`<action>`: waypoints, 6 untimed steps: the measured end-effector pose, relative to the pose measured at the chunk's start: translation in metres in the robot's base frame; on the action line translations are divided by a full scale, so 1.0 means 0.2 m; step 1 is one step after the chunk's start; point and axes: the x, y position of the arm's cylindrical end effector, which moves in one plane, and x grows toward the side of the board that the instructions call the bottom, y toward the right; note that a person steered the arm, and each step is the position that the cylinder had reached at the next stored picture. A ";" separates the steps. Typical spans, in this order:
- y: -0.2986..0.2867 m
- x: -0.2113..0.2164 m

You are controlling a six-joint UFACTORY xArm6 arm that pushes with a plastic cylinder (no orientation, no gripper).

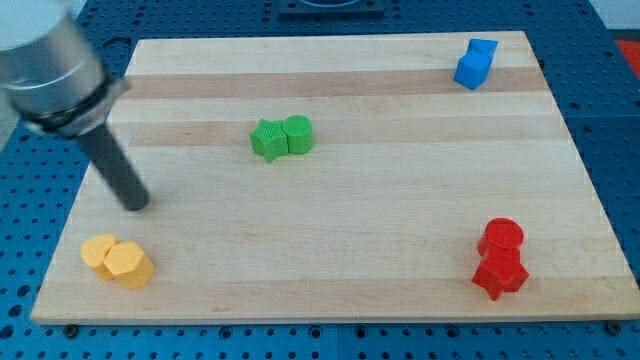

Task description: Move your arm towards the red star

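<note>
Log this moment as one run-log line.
my tip: view's left, above yellow blocks | red star: bottom right, touching red cylinder | contact: none | status: far from target

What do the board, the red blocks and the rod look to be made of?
The pale wooden board looks like glued planks: lengthwise grain and bands of differing tone, matte finish. The red star block and red round block touching it look like painted wood or plastic; uniform matte colour, material uncertain. The dark rod looks like matte metal or plastic; my tip sits above the yellow blocks, far from the star.
</note>
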 end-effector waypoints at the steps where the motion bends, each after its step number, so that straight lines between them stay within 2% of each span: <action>1: 0.44 -0.01; 2: 0.97 -0.01; 3: 1.08 -0.09; 4: 1.33 -0.10; 5: 1.94 -0.10; 6: 2.49 -0.01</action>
